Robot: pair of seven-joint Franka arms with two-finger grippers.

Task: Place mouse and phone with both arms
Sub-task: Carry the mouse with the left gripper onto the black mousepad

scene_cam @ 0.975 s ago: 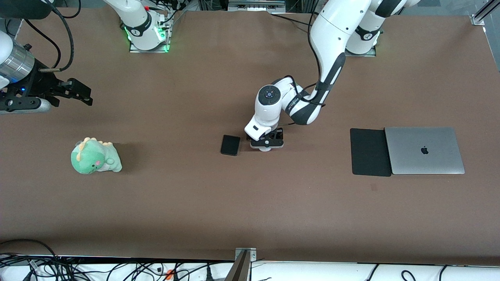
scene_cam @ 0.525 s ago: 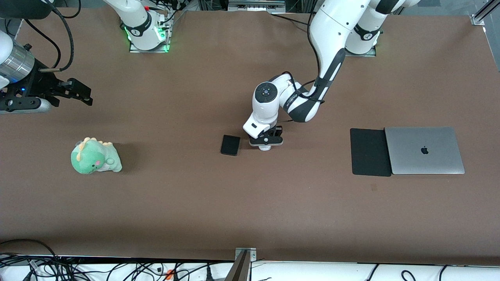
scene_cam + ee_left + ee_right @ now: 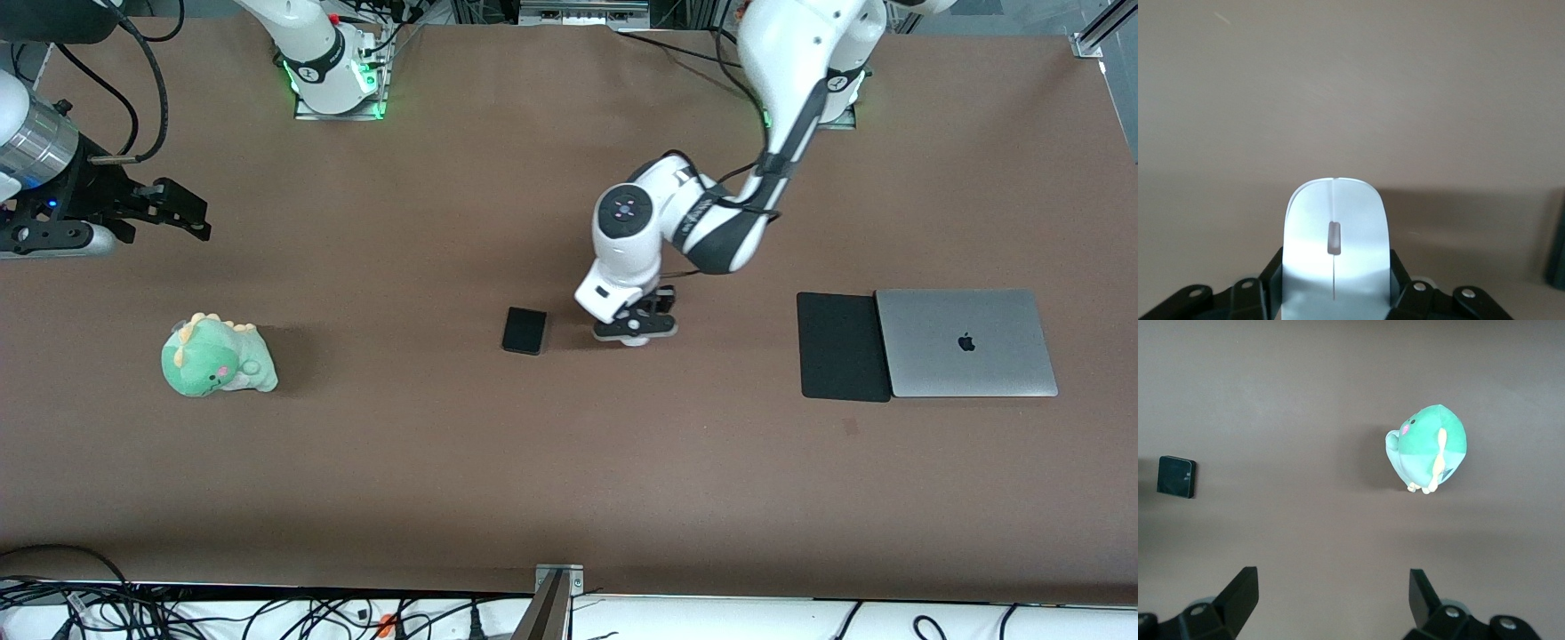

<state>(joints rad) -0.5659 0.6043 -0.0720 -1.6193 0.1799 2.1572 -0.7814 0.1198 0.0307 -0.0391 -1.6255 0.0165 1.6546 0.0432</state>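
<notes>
Left gripper (image 3: 635, 332) clamped on the small glossy white oval mouse (image 3: 1335, 250), just off the table beside the flat black rectangular phone (image 3: 524, 331), black mouse pad (image 3: 843, 347) at three o'clock; right gripper (image 3: 1328, 597) waited open.

Left hand (image 3: 635, 331) low and clamped on the mouse; right hand (image 3: 173, 213) (waiting) spread wide.
</notes>
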